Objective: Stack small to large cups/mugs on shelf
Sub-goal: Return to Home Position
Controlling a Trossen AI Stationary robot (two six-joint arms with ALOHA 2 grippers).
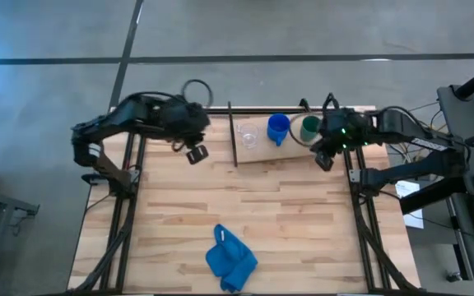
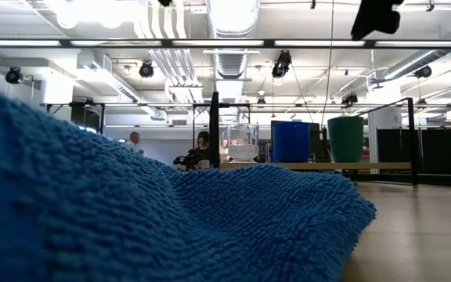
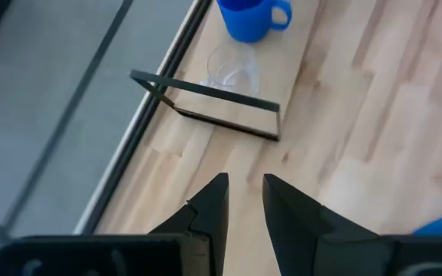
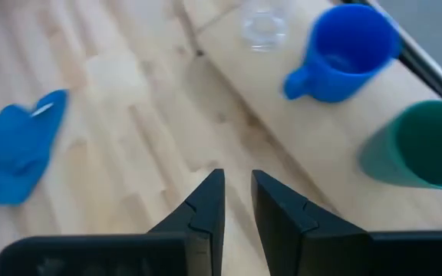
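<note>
Three cups stand side by side on their bases on the pale shelf at the table's far edge. From left to right they are the clear cup, the blue mug and the dark green cup. They form the same row in the low view: clear cup, blue mug, green cup. My left gripper hovers left of the shelf, its fingers a narrow gap apart and empty. My right gripper hangs over the shelf's near right corner, just near of the green cup, also narrowly open and empty.
A crumpled blue cloth lies near the table's near edge and fills much of the low view. A black rod frame stands upright at the shelf's left end. Bare planks stretch between the shelf and the cloth. People show far off in the room.
</note>
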